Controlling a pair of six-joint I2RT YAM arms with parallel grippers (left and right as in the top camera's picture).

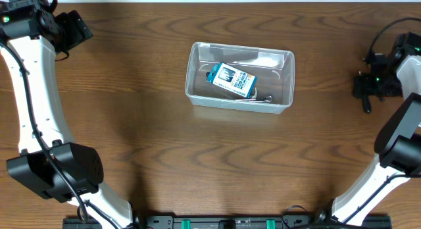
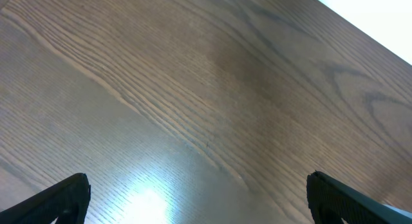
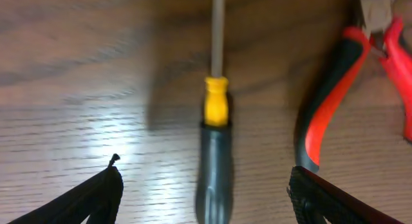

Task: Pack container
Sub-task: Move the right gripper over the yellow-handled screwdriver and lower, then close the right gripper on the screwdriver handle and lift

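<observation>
The clear plastic container (image 1: 193, 71) stands at the table's middle. A blue-and-white packet (image 1: 231, 79) and a small metal tool (image 1: 262, 97) lie inside it. My right gripper (image 1: 370, 84) is at the far right, open. In the right wrist view its jaws (image 3: 206, 185) straddle a screwdriver (image 3: 215, 114) with a grey handle, a yellow collar and a steel shaft, which lies on the wood. The jaws do not touch it. My left gripper (image 1: 79, 28) is at the far left back, and its jaws (image 2: 196, 188) are open and empty over bare wood.
Red-and-black pliers (image 3: 335, 89) lie just right of the screwdriver, close to my right finger. The table's back edge (image 2: 386, 31) is near my left gripper. Both arm bases stand at the front edge.
</observation>
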